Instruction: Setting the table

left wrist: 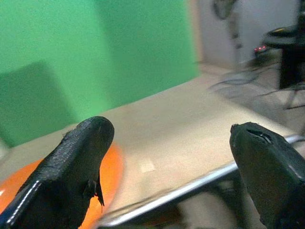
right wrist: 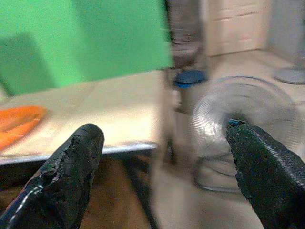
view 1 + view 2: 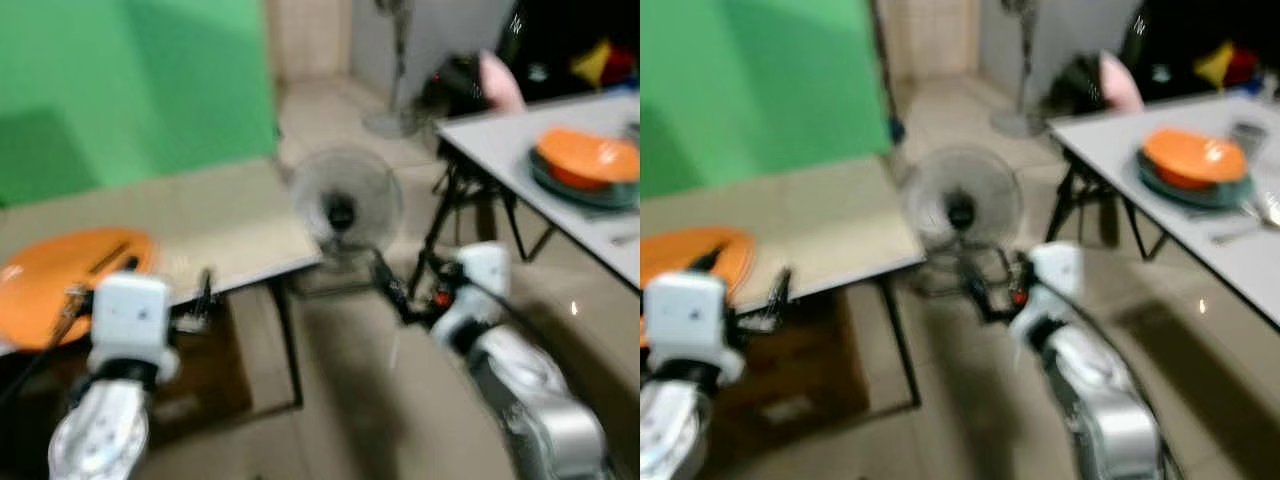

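The picture is blurred. An orange plate (image 3: 55, 285) lies at the left end of a beige table (image 3: 210, 215), with a dark strip on it that I cannot make out. My left gripper (image 1: 171, 133) is open and holds nothing, at this table's near edge just right of the plate. An orange bowl (image 3: 585, 158) sits on stacked teal plates (image 3: 580, 192) on a white table (image 3: 495, 140) at the right. At about table height between the two tables, my right gripper (image 2: 164, 136) is open and holds nothing.
A small floor fan (image 3: 345, 205) stands in the gap between the tables, ahead of my right gripper. A tall fan (image 3: 395, 60) is further back. Cutlery (image 3: 1240, 232) lies on the white table. A brown box (image 3: 790, 380) sits under the beige table.
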